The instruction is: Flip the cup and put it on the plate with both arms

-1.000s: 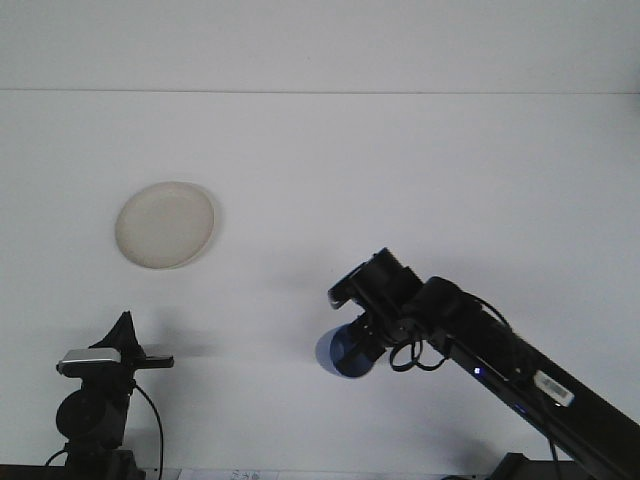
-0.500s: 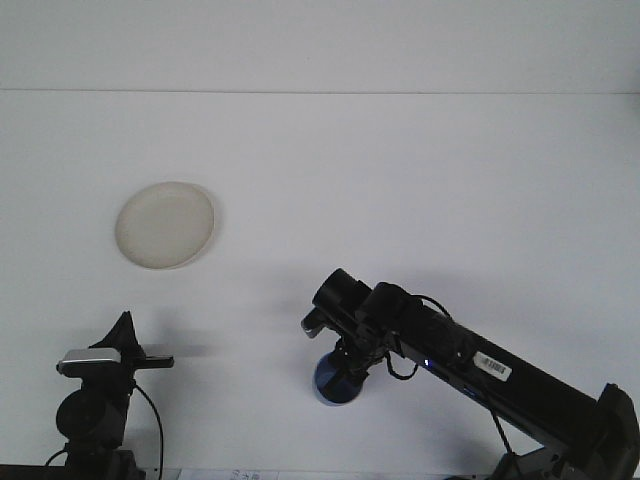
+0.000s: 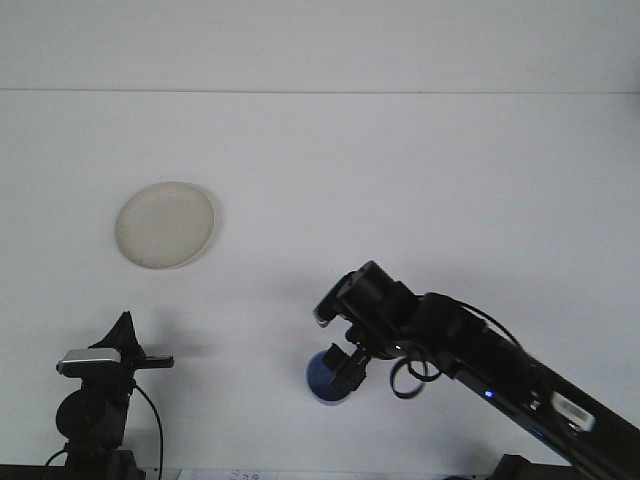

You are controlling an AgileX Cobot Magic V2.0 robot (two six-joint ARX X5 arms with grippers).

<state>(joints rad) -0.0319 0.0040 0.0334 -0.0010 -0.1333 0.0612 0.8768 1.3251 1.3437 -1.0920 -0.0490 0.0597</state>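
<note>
A plain white tabletop (image 3: pixel 400 180) fills the front view, meeting a pale wall along a straight edge at the top. On its left half lies a round, shallow, off-white plate (image 3: pixel 165 224), resting flat with nothing on it.

The task's thing, a small dark blue cup (image 3: pixel 326 378), sits low and just right of centre, well apart from the plate and nearer the camera than it. The cup appears to rest on the tabletop, with a faint shadow beneath it; whether its mouth faces up or down cannot be told from this angle.

The black right arm (image 3: pixel 480 365) reaches in from the lower right corner, cables looping under its wrist and a small blue light showing on its body. The right gripper (image 3: pixel 345 372) hangs directly over the cup, its dark fingers (image 3: pixel 350 368) overlapping the cup's upper right side. Whether those fingers are clamped on the cup or merely spread around it cannot be told.

At the lower left, the left gripper (image 3: pixel 150 361) sits low beside its black base, away from the cup and plate, its fingers drawn together and pointing away from the camera, holding nothing.
</note>
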